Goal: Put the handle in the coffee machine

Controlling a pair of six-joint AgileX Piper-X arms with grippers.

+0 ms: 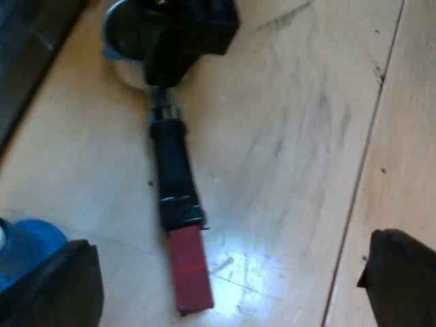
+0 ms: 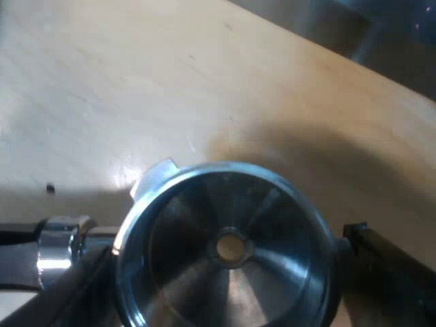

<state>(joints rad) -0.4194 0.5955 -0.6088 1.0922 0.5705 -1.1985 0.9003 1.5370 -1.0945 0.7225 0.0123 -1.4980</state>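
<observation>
The right claw pinches the holder by its metal basket, with its black fingers pressed to opposite sides of the rim. The holder lies on the wooden tabletop. Its dark handle runs straight out from the basket to the red end.

Take the basket as the dial's centre and the red end as six o'clock. The left claw then hangs spread wide over the red end, one finger at about seven and the other at about five, touching nothing. A blue tamper stands just beside the seven o'clock finger. At about ten o'clock a dark band borders the tabletop near the basket. From twelve round to five the wood is bare, crossed by one plank seam.
</observation>
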